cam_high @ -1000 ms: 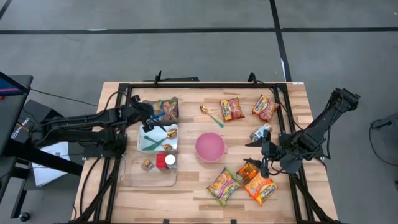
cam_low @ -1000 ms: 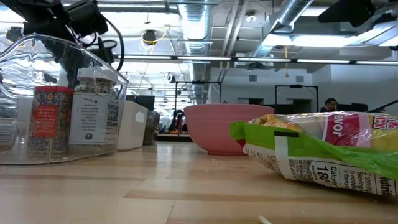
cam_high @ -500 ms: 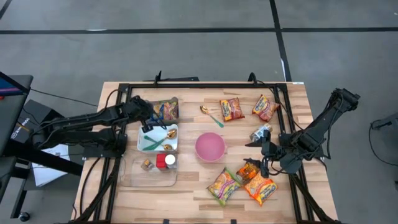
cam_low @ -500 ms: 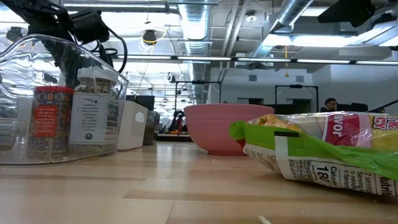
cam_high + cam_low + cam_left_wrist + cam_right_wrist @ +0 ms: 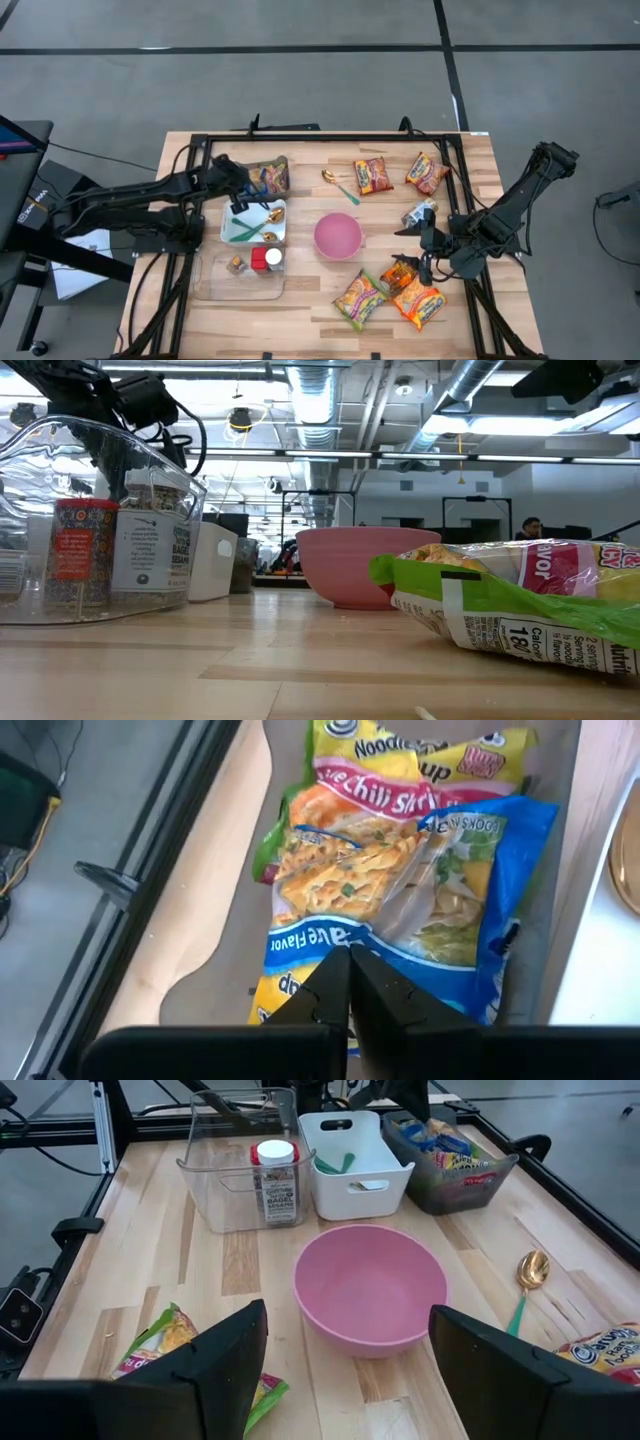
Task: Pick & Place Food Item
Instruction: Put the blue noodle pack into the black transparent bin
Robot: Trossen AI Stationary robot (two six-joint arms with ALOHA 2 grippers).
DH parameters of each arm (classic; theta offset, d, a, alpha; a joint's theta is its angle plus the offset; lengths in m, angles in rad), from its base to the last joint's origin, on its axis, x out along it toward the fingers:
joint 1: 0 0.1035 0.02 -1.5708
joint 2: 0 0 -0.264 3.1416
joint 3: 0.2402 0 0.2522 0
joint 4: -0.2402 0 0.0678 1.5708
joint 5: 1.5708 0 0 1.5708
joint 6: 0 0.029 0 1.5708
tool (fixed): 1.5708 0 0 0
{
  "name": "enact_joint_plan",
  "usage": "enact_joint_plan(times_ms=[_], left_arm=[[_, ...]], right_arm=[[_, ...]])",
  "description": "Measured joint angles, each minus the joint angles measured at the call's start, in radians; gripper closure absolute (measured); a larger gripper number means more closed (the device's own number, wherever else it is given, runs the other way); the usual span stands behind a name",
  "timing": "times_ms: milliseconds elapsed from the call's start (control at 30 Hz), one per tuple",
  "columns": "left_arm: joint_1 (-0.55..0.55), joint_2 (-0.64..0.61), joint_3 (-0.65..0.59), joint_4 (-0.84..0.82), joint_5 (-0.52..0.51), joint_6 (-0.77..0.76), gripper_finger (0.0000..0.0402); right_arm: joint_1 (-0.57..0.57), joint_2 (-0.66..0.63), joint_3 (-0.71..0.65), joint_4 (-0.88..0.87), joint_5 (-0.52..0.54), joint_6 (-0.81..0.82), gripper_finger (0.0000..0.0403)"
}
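1. Open wood between the pink bowl (image 5: 338, 236) and the back rail of the table (image 5: 300, 312); also a clear strip along the front edge, left of the packets.
2. Tight on the left side: grey bin (image 5: 262, 176) at the back, white bin (image 5: 254, 221) in the middle, clear bin (image 5: 240, 273) at the front, all just beside one another.
3. Left gripper (image 5: 240, 182) reaching in from the left, low over the grey bin, arm stretched nearly flat; fingers (image 5: 385, 995) pressed together, tips right at a blue noodle packet (image 5: 430, 910) lying in the bin. Pinching the wrapper or just touching it? Cannot tell.
4. Right gripper (image 5: 428, 243) parked at the table's right side, pointed toward the bowl, fingers (image 5: 222, 1360) spread wide, holding nothing.
5. Count of loose noodle packets on the wood: 2 at the back right (image 5: 372, 175) (image 5: 427, 172), 1 small silver pack (image 5: 419, 212) beside the right gripper, 3 at the front right (image 5: 359, 297) (image 5: 419, 303) (image 5: 398, 272).
6. In the grey bin: at least 2 packets, the blue one on top of a yellow-orange one (image 5: 400, 775).
7. 1 gold spoon with green handle (image 5: 338, 184) behind the bowl; 1 red-capped spice jar (image 5: 274, 1180) in the clear bin.
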Motion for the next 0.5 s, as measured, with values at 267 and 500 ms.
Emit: enact_joint_plan(times_ms=[267,500], left_arm=[[0.0,-0.025,0.0,0.008,-0.013,-0.016,0.0399],[0.0,0.019,0.0,0.006,0.011,-0.012,0.0371]], right_arm=[[0.0,0.0,0.0,0.0,-0.001,0.004,0.0131],[0.001,0.0,0.0,0.0,-0.022,0.009,0.0131]])
